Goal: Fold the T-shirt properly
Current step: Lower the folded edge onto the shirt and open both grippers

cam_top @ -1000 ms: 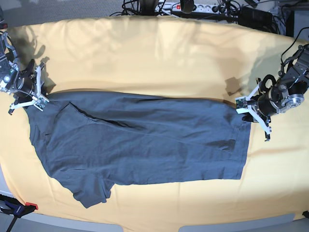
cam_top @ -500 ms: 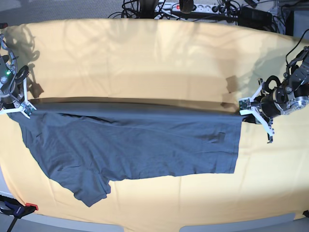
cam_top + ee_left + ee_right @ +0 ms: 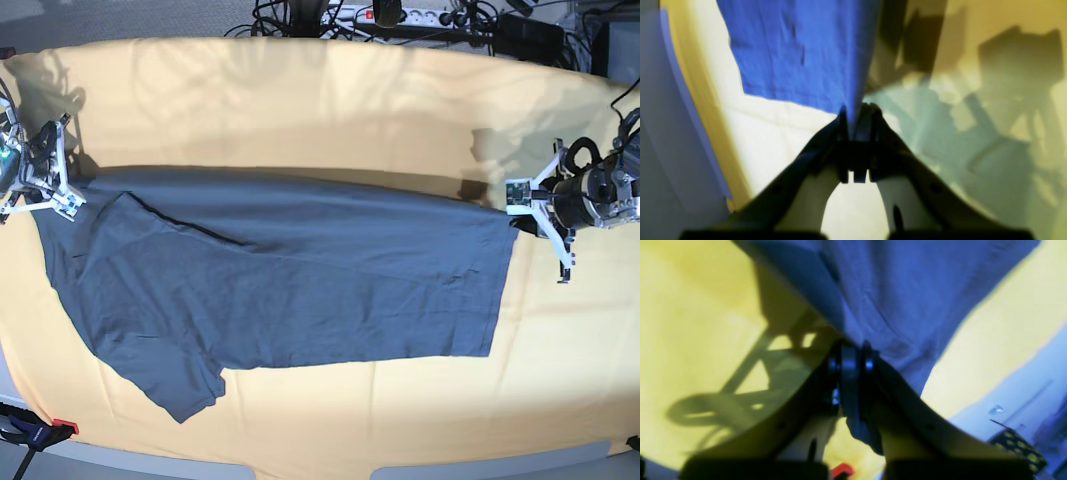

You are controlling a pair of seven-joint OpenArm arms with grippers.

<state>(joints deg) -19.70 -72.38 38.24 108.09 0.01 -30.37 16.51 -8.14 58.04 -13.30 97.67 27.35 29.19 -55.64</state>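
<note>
Two grippers hold one T-shirt [image 3: 280,280] across the three views. Left wrist view: the left gripper [image 3: 857,116] has its jaws pressed together on a thin edge of the T-shirt [image 3: 800,50], which rises taut from the pinch while the tablecloth [image 3: 780,140] lies below; only a narrow margin of fabric appears caught, so a further outward pull may strip the hem free. Right wrist view: the right gripper [image 3: 850,356] is clamped on a thicker bunch of T-shirt [image 3: 907,290], with a tail of cloth hanging beneath the jaws; that bunching suggests several layers are caught, which could leave a crease or drag an unintended layer along. Base view: the T-shirt lies stretched lengthwise on the tablecloth [image 3: 300,110], its far edge held at both ends by the right gripper [image 3: 55,195] and the left gripper [image 3: 530,200], one sleeve spread at the near corner. Unequal height or speed between the arms would probably skew the fold line, and slack in the middle may let the far edge sag into wrinkles.
</note>
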